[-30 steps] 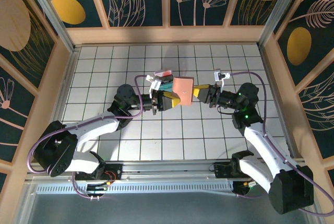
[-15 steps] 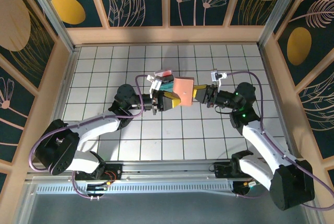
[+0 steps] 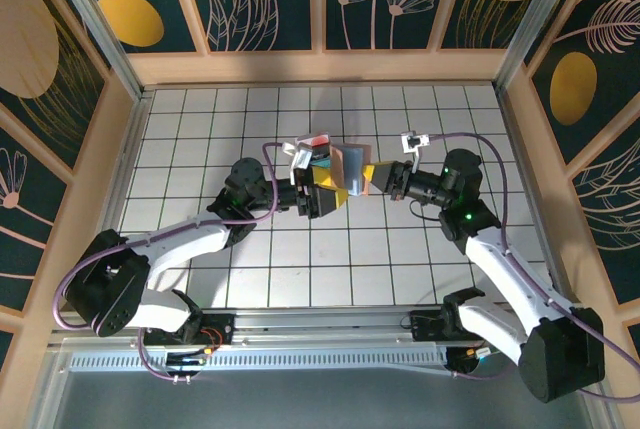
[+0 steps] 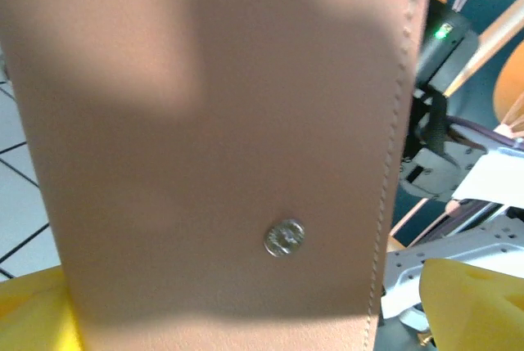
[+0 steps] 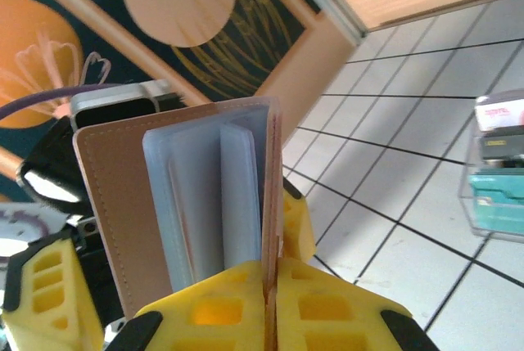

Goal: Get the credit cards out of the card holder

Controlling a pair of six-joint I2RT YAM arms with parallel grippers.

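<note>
The card holder [image 3: 349, 165] hangs above mid-table between both arms, folded partly open with a grey-blue inner face showing. My right gripper [image 3: 374, 179] is shut on one tan flap of it. In the right wrist view the yellow gripper [image 5: 270, 276] pinches that flap's edge, with the grey-blue pockets [image 5: 205, 195] to its left. My left gripper [image 3: 328, 192] is open. Its yellow fingers [image 4: 33, 314] stand wide apart on either side of the holder's tan outer face [image 4: 213, 122], which carries a metal snap stud [image 4: 284, 237]. The credit cards are in a clear case on the table.
The clear case with teal, red and white cards [image 3: 314, 147] lies on the white tiled table [image 3: 200, 129] just behind the left gripper, also in the right wrist view. Wooden walls [image 3: 320, 67] enclose the table.
My left gripper has opened and let go of the card holder. The holder has swung open, showing its grey-blue inside. My right gripper keeps its grip and has shifted slightly left.
</note>
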